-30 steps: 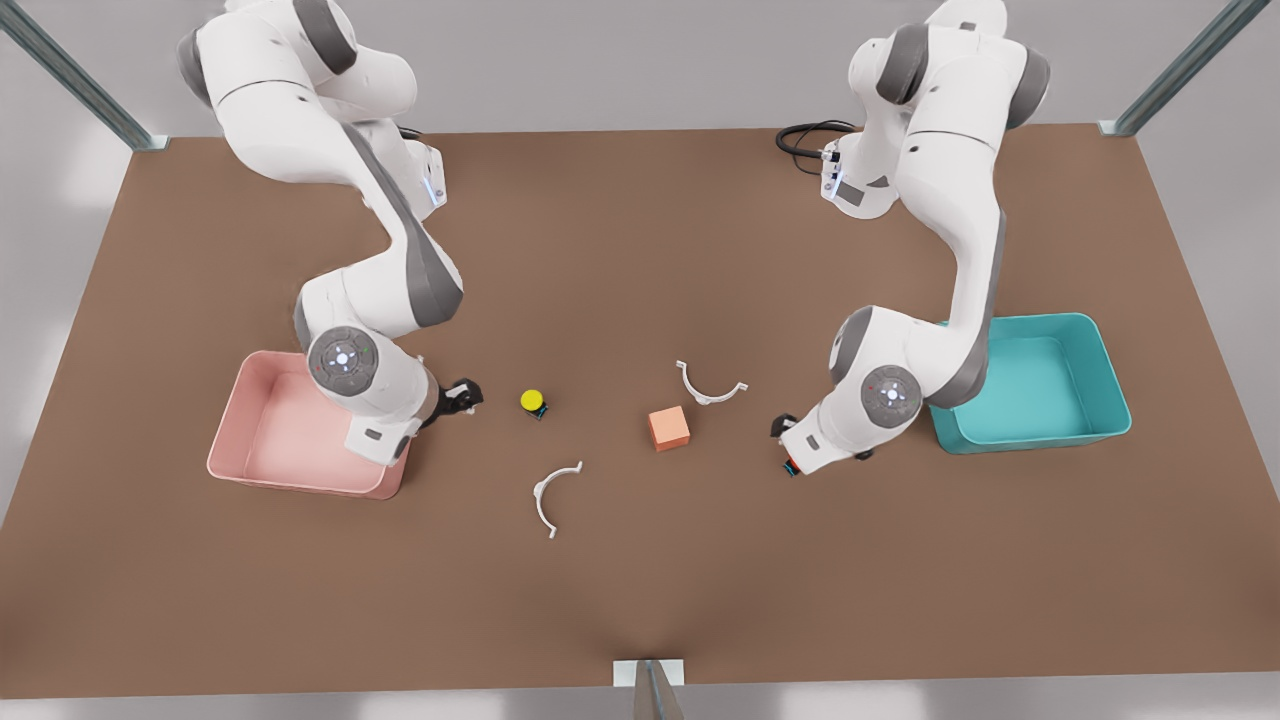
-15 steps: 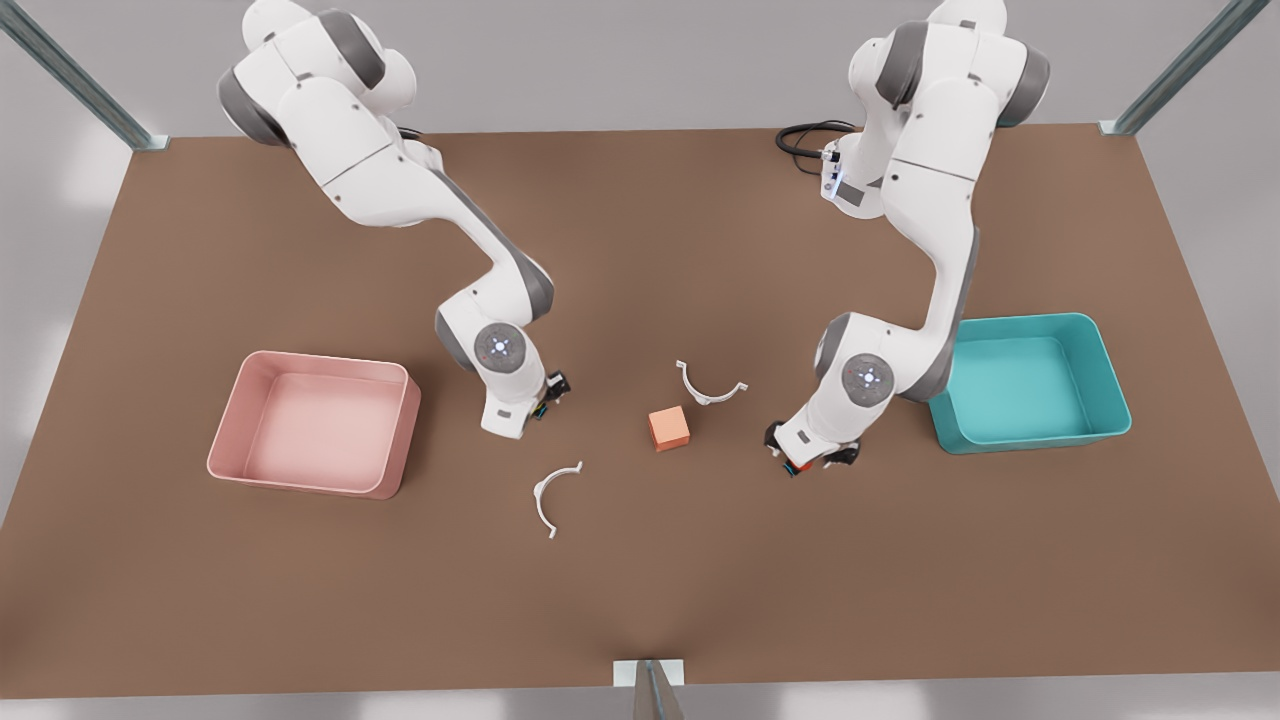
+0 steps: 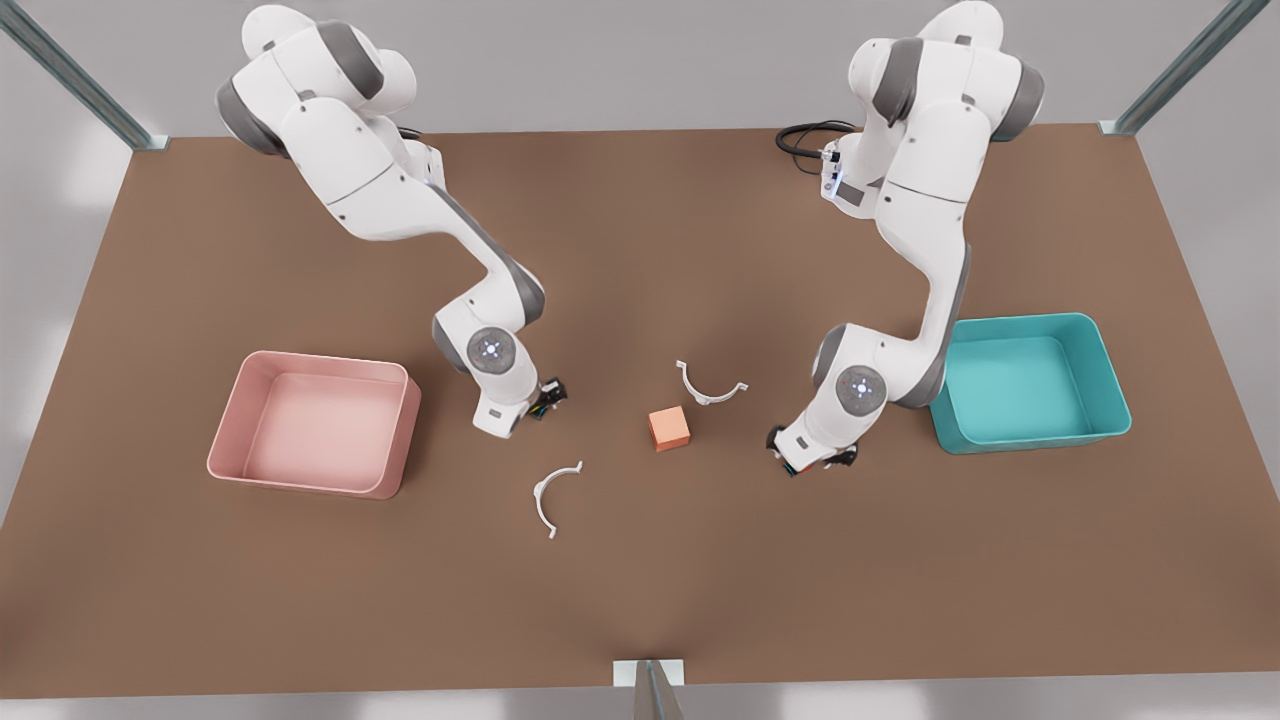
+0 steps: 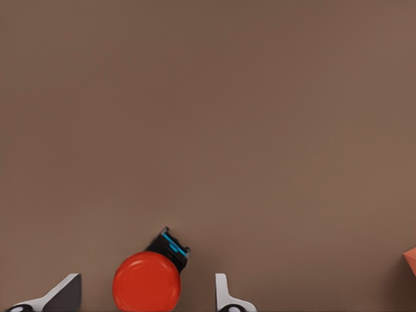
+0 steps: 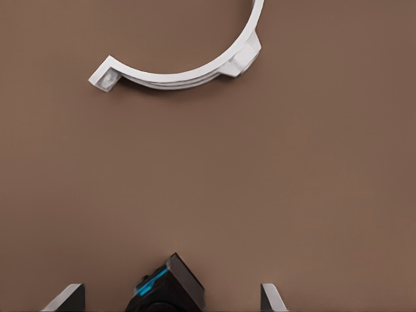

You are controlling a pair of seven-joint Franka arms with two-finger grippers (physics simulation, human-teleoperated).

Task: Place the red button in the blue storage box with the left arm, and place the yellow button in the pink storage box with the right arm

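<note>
1. Simulated robot test cell, not a home or shop: rendered look, flat lighting, plain grey backdrop.
2. Bare brown tabletop [image 3: 640, 250], with metal frame struts [image 3: 75, 75] at the corners.
3. Two white Franka arms [image 3: 400, 210] mounted at the far edge, black cable [image 3: 805, 135] coiled by one base.
4. Props are benchmark-style: pink tub [image 3: 315, 422], teal tub [image 3: 1035, 380], orange cube [image 3: 668, 428], white curved clips [image 3: 553, 497].

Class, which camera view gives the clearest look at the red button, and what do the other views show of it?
The left wrist view: the red button sits large between the left gripper's open fingers. The front view shows a red speck under that gripper, beside the blue storage box. The right wrist view shows another button's dark base.
</note>
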